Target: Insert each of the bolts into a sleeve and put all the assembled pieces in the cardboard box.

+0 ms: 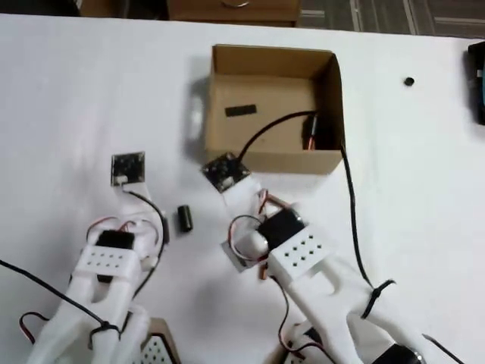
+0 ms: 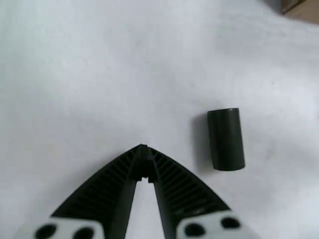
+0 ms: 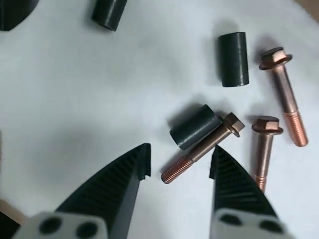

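Note:
My right gripper [image 3: 180, 160] is open low over the white table, its two fingers on either side of a copper bolt [image 3: 202, 148] lying flat. A black sleeve [image 3: 194, 127] lies against that bolt's head end. Two more bolts [image 3: 284, 94] [image 3: 264, 144] and a second sleeve [image 3: 233, 59] lie just beyond. My left gripper [image 2: 143, 152] is shut and holds nothing, with a lone black sleeve [image 2: 226, 139] [image 1: 185, 218] on the table beside its tip. The cardboard box [image 1: 273, 53] stands behind both arms. A copper bolt in a dark sleeve [image 1: 309, 130] rests in its right corner.
A black cable runs from the right arm [image 1: 303, 254] over the box's front wall and down its right side. A small black part [image 1: 409, 80] lies far right, and a dark device [image 1: 477, 72] sits at the right edge. A further sleeve [image 3: 108, 12] lies farther off.

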{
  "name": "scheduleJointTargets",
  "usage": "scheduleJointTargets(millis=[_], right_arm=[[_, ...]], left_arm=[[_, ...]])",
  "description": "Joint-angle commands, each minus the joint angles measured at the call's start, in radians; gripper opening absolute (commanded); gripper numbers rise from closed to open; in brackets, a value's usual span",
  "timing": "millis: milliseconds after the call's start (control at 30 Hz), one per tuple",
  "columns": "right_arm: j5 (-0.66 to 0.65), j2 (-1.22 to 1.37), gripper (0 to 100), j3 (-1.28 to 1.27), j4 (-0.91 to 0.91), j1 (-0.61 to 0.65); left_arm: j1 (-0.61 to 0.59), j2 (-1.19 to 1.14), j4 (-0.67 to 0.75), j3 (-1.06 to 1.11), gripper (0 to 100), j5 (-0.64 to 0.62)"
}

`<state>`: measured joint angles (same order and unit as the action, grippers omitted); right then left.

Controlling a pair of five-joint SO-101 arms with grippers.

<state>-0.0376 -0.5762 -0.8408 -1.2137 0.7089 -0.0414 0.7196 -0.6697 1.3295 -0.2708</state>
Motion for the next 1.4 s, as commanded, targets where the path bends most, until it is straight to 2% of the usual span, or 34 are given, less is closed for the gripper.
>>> scheduleJointTargets(millis=[0, 200, 300, 367, 567, 733, 867, 1033, 1367], right_arm=[[0.012, -0.022, 18.7, 0.002, 0.010, 0.005], [0.249, -0.022, 18.7, 0.018, -0.005, 0.027], [0.512, -0.022, 18.7, 0.038, -0.041, 0.019], [0.614, -0.019, 18.7, 0.046, -0.084, 0.012], [0.621, -0.012, 18.7, 0.083, -0.101, -0.001], [0.621, -0.012, 18.7, 0.080, 0.024, 0.013], [0.621, -0.010, 18.7, 0.038, 0.097, 0.087], [0.615, -0.010, 18.7, -0.021, 0.186, 0.087], [0.614, -0.010, 18.7, -0.068, 0.099, 0.033]], left_arm=[[-0.002, 0.018, 0.020, 0.004, 2, 0.003], [-0.002, 0.018, 0.020, 0.005, 2, 0.003], [-0.002, 0.018, 0.020, 0.005, 2, 0.003], [0.000, 0.018, 0.020, 0.005, 2, 0.003], [0.000, 0.018, 0.020, 0.005, 2, 0.003], [0.000, 0.018, 0.020, 0.005, 2, 0.003], [0.000, 0.018, 0.020, 0.007, 2, 0.003], [0.000, 0.018, 0.017, 0.007, 2, 0.003], [0.000, 0.018, 0.012, 0.007, 2, 0.003]])
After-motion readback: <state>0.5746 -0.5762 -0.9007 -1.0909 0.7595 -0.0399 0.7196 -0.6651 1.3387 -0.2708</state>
